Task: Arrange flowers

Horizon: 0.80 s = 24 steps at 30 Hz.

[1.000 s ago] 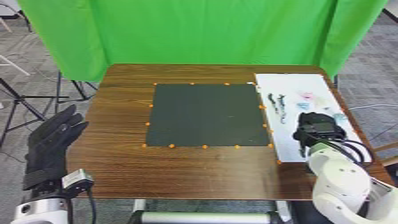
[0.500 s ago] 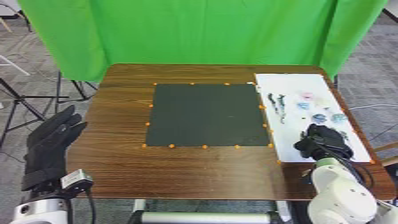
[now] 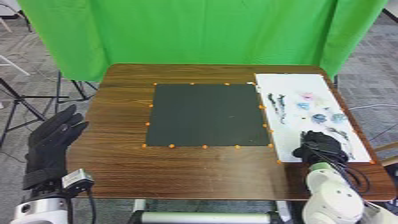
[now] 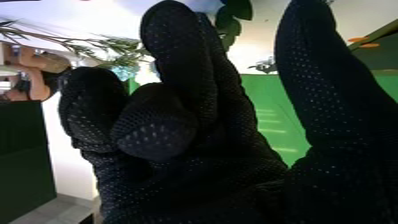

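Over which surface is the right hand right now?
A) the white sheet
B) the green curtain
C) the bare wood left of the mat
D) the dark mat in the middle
A: in the head view the right hand is over the near part of the white sheet, to the right of the dark mat.

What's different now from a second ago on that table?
The right hand has drawn back along the white sheet, toward the robot's side of the table, uncovering more of the blue flowers. I can't see that it took or let go of anything. The left hand and the dark mat stayed where they were.
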### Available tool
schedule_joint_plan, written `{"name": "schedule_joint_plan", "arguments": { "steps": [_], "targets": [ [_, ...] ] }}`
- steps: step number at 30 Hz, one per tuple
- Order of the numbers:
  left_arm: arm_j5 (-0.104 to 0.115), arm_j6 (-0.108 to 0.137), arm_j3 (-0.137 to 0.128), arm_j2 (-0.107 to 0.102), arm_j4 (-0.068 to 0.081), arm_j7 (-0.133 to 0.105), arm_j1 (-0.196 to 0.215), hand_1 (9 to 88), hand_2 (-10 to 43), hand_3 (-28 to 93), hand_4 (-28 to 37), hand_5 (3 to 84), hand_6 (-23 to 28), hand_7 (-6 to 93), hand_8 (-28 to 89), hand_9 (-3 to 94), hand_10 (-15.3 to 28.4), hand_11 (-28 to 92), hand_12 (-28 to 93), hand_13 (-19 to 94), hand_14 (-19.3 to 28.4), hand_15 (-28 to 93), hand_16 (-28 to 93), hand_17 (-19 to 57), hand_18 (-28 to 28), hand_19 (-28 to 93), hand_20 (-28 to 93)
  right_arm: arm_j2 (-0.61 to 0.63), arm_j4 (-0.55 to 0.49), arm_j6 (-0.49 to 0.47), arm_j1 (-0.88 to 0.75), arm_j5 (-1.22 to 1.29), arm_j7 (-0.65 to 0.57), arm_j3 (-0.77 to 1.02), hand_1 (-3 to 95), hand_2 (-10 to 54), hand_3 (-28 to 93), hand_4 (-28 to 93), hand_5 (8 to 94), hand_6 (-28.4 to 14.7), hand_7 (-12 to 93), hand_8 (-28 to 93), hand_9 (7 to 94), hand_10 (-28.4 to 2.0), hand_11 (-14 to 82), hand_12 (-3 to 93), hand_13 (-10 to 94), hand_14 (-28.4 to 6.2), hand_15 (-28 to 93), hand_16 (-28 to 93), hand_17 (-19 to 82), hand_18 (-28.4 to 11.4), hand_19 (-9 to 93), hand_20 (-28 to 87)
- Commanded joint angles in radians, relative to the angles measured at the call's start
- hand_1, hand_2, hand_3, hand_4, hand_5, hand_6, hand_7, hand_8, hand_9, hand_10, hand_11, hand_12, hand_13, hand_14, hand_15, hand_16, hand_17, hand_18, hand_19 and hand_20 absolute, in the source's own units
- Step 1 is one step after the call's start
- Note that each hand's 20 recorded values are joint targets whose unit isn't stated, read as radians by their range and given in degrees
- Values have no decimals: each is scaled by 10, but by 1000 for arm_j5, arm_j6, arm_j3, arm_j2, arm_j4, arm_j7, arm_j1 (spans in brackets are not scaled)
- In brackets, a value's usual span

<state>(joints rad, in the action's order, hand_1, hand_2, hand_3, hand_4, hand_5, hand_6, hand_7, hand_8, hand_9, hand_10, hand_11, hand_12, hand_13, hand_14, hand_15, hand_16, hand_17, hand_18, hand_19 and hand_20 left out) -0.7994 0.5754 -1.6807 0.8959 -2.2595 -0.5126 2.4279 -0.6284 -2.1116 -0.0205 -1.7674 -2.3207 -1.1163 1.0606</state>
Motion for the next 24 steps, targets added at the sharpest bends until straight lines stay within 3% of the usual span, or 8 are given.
{"name": "schedule_joint_plan", "arguments": {
  "steps": [1,6,7,8,10,16,19,24],
  "targets": [
    [-8,-7,1,12,3,9,0,258,57,829,-203,392,100,161,-112,327,188,350,55,215,260,614,-171,-96,208,583,10,-26,66,-12,20,-3,-27,-49,389,-95,722,-234,739,-132,129,-61,799,-163,439,235,825,-47,751,230,600,-166,932,49],
    [-9,-8,-2,15,2,8,3,256,57,830,-201,392,100,161,-112,328,189,351,55,216,260,615,-172,-96,208,583,10,-41,93,-17,30,2,-32,-73,432,-95,735,-242,770,-109,163,-59,820,-151,438,235,842,-40,740,225,614,-160,932,36],
    [3,0,1,4,2,-2,5,257,57,830,-202,392,100,161,-112,328,189,351,55,216,260,615,-172,-96,208,583,10,-44,101,-20,33,7,-34,-77,441,-95,735,-251,776,-105,169,-20,824,-148,437,238,845,-39,738,226,616,-159,932,33],
    [2,-1,0,5,2,-1,6,257,57,830,-202,392,100,161,-112,328,189,351,55,216,260,615,-172,-96,208,583,10,-53,106,-29,31,11,-32,-73,462,-95,726,-269,783,-100,171,75,829,-140,428,256,848,-37,734,227,620,-157,932,29],
    [0,-3,3,7,4,0,2,257,57,830,-202,392,100,161,-112,328,190,351,54,216,260,615,-172,-96,208,583,11,-54,116,-28,28,12,-34,-77,487,-95,713,-277,789,-95,174,133,839,-129,414,274,853,-35,730,226,623,-156,932,23],
    [-10,-10,-2,17,3,8,1,257,58,831,-202,392,100,161,-113,328,190,351,54,216,260,615,-172,-96,208,583,11,-67,133,-38,23,15,-30,-80,552,-95,686,-278,820,-77,182,182,870,-104,393,304,875,-28,714,225,629,-151,932,20],
    [15,6,4,-7,2,-13,6,257,58,831,-202,392,100,161,-113,328,190,351,54,216,260,615,-173,-96,208,583,11,-69,133,-44,18,21,-23,-73,569,-95,695,-279,836,-66,189,186,888,-98,383,312,883,-27,707,227,632,-150,932,18],
    [14,5,5,-8,4,-9,1,257,59,831,-202,392,100,161,-113,327,189,351,55,216,260,616,-173,-96,208,584,10,-77,128,-55,9,33,-11,-53,580,-95,720,-280,848,-54,204,210,906,-98,385,303,896,-26,697,229,633,-151,932,22]
  ]
}}
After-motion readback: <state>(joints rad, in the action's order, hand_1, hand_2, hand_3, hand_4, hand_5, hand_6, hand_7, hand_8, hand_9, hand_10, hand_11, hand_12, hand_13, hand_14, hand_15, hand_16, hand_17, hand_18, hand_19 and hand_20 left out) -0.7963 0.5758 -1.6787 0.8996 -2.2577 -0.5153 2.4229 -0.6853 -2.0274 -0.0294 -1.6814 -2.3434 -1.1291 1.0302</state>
